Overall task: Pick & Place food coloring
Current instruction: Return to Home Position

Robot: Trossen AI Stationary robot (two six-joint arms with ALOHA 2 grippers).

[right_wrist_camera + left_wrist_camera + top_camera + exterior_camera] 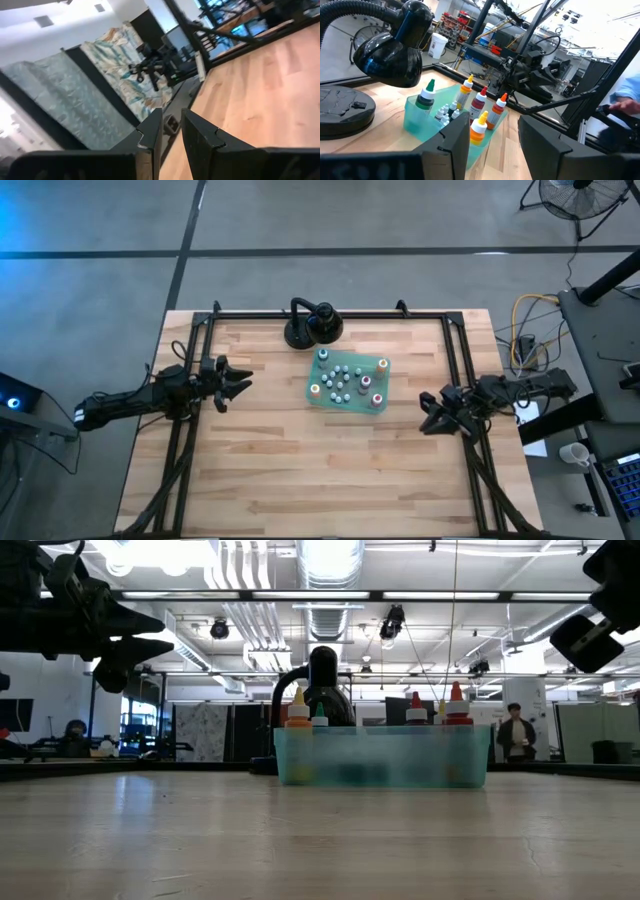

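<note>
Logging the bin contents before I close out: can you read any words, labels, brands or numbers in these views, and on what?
No text can be read in any view.
Food coloring bottles: any labels are too blurred and small to read.
Green bin: no print shows on its walls.
Black stand base: carries a small mark, illegible.
Room behind the table: no signs or screens sharp enough to read.

Left gripper (240, 387): over the table's (300, 470) left edge, fingers apart (pointing inward)
Right gripper (426, 412): over right edge, fingers apart
</note>
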